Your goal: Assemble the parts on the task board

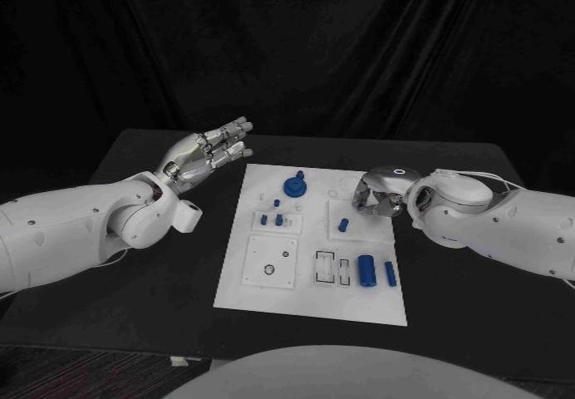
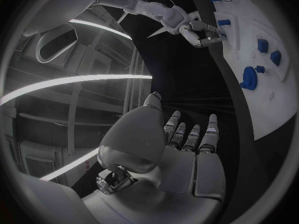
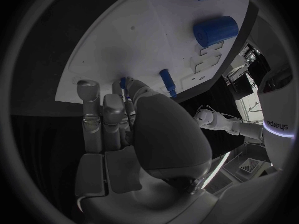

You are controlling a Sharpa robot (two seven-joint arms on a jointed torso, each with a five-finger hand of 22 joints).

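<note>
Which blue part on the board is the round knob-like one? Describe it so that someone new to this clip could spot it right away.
Start at the white rectangular task board in the middle of the black table. Go to its far edge, between the two silver hands: the round blue disc-shaped part with a raised stub sits there. It is wide and circular, while the parts just nearer the robot are small slim pegs.
</note>
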